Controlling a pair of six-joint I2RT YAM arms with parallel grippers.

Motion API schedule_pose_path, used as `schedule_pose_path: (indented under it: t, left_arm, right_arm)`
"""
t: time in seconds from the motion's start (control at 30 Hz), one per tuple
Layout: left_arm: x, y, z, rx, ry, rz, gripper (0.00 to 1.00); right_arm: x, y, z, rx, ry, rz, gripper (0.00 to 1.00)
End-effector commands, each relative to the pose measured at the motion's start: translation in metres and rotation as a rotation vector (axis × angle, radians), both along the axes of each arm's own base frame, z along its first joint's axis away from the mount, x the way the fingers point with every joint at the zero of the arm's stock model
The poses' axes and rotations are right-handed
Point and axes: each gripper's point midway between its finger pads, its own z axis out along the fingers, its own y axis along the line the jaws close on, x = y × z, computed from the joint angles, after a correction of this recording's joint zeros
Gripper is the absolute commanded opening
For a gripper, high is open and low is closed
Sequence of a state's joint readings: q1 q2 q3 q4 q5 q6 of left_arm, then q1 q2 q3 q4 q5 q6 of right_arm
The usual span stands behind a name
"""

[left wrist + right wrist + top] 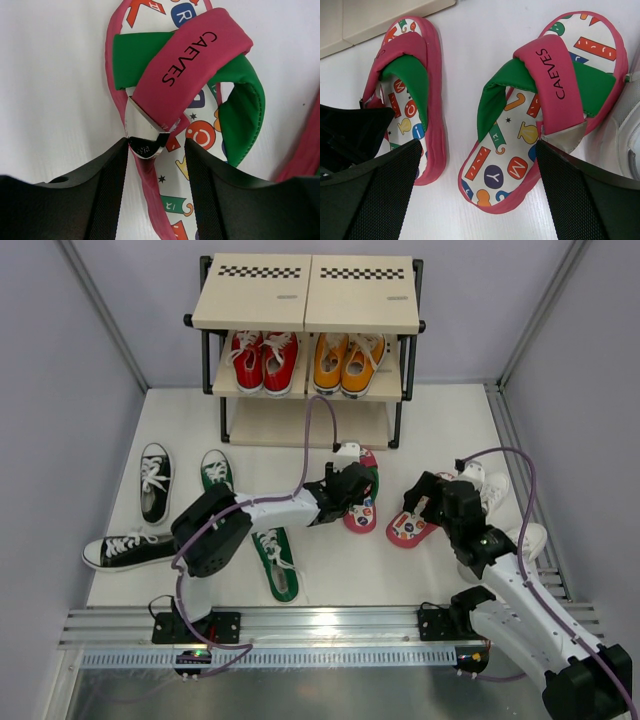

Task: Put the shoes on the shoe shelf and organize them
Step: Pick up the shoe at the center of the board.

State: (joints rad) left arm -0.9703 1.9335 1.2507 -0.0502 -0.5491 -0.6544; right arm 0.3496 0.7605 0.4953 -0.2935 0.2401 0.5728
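Flip-flop (190, 60) under the left arm: what is the end effector doing to it?

The left end effector (155, 145) is low at the pink flip-flop's side. Its two black fingers stand partly apart, one on each side of the sole's rim where the strap joins. I see no squeeze on it, so nothing is held.

And the right arm?

The right end effector (477, 165) hangs spread wide above the second flip-flop (535, 115), touching nothing. Both flip-flops lie side by side on the white counter (450, 430), in front of the shelf (305, 295).

How far along is the job?

By my reading, partway along. The shelf's middle tier carries only a red pair (263, 360) and an orange pair (348, 362), which are already in place. Its top boards are bare.

What is left?

Four pairs. The green sneakers (216, 470) lie apart from each other at the left of the counter. The black sneakers (154, 483) are farther left, pointing different ways. The white shoes (485, 485) sit by the right arm. The flip-flops look like the next to go.
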Motion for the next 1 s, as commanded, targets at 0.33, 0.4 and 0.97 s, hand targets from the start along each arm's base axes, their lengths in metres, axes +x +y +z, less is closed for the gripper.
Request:
schedule_pose_path:
  t: [0.33,0.4,0.97]
  left_arm:
    - [0.026,0.012,0.004,-0.012,-0.011,0.094,0.37]
    - [0.027,0.009,0.002,-0.016,-0.002,0.075,0.33]
    - [0.031,0.035,0.007,0.067,0.009,0.110,0.00]
  right_arm:
    - [0.004,-0.002,0.014,0.002,-0.062,-0.003,0.99]
    - [0.004,-0.001,0.016,0.003,-0.062,0.004,0.99]
    - [0.000,0.003,0.005,0.025,-0.032,0.014,1.00]
